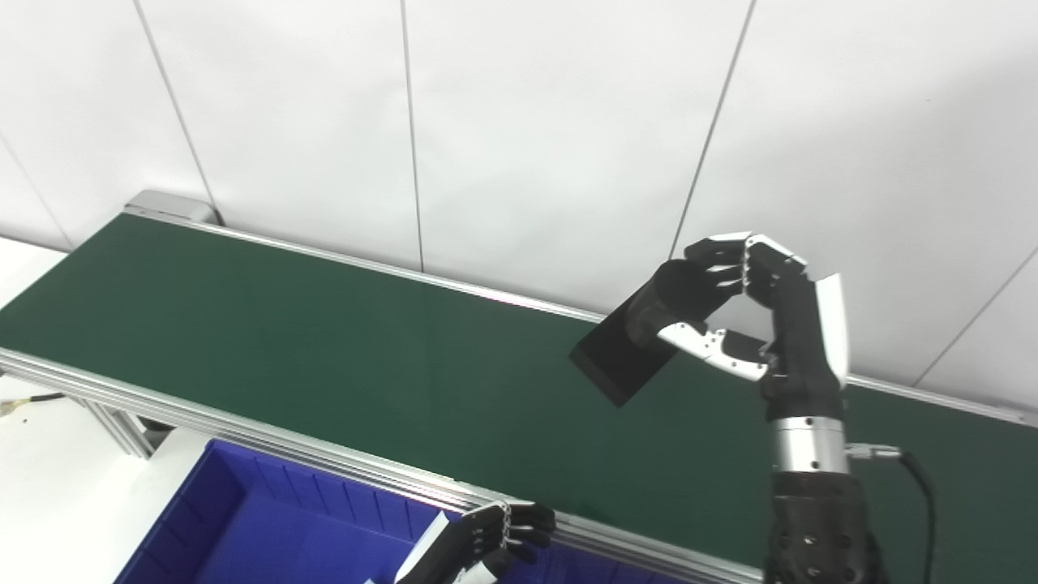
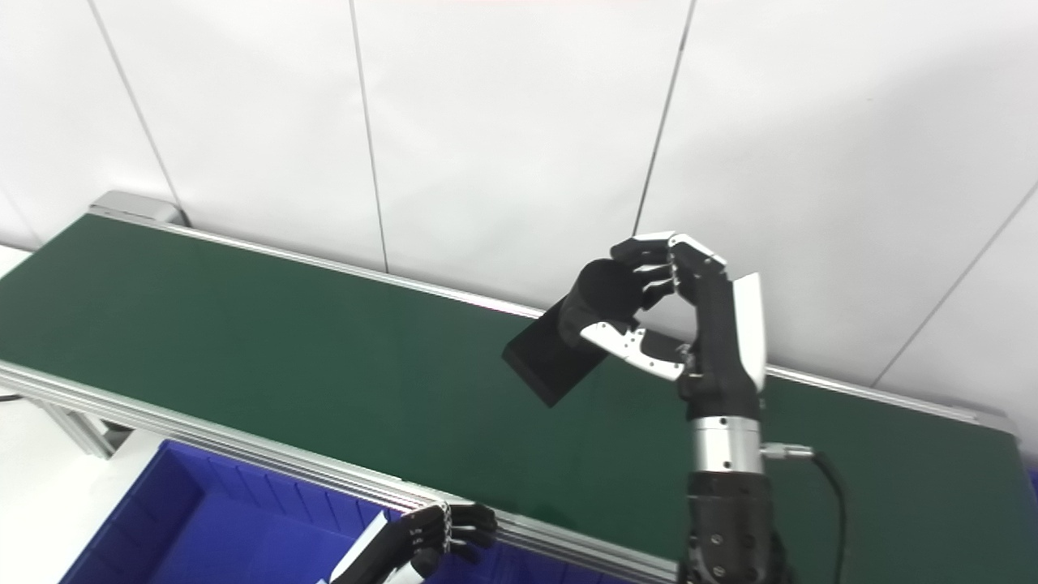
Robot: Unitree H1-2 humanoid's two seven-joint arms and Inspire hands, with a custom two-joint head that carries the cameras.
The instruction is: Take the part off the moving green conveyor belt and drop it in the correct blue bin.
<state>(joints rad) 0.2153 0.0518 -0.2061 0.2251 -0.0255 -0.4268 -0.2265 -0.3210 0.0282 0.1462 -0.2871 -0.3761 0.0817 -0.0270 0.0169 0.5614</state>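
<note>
My right hand (image 1: 750, 312) is raised above the green conveyor belt (image 1: 324, 349) and is shut on a black part (image 1: 641, 337), a flat plate with a round black knob on top. Fingers and thumb clamp the knob; the plate hangs tilted down to the left, clear of the belt. It also shows in the right eye view (image 2: 568, 341). My left hand (image 1: 478, 543) sits low at the belt's near rail, above the blue bin (image 1: 243, 519), fingers curled and holding nothing that I can see.
The belt's aluminium rail (image 1: 243, 438) runs between the bin and the belt. A white panelled wall (image 1: 519, 122) stands behind. A white table surface (image 1: 49, 487) lies at the left. A cable (image 1: 916, 478) leaves my right wrist.
</note>
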